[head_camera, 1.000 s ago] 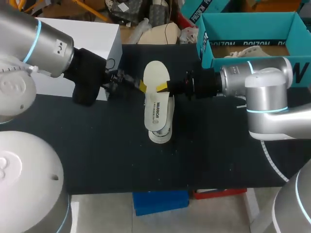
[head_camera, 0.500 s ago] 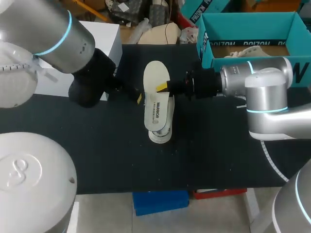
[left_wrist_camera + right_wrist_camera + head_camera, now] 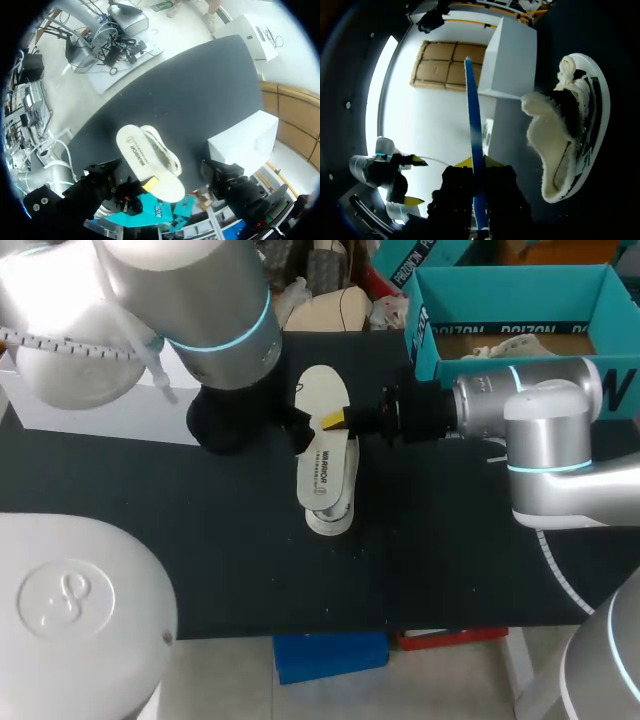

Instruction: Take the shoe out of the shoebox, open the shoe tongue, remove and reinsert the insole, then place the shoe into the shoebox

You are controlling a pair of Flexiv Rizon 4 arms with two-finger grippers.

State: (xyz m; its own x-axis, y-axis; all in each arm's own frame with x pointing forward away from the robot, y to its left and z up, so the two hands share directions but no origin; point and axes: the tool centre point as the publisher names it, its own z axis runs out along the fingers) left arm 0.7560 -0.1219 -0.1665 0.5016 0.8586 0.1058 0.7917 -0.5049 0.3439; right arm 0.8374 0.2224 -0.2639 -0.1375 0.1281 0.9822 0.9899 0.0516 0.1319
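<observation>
Black tabletop [image 3: 200,540] carries the white lace-up shoe [image 3: 570,130], unheld, just beneath the insole. Right gripper [image 3: 477,162] pinches the cream, blue-backed insole [image 3: 323,440] by one edge; left gripper [image 3: 415,180] hangs released nearby. Pushing the insole in could shove the loose shoe away.

The shoe [image 3: 547,150] has fleecy cloth lining, the insole [image 3: 322,400] looks smooth, the table [image 3: 200,540] matt black.

Black table [image 3: 450,550], white box [image 3: 100,420] on it
</observation>
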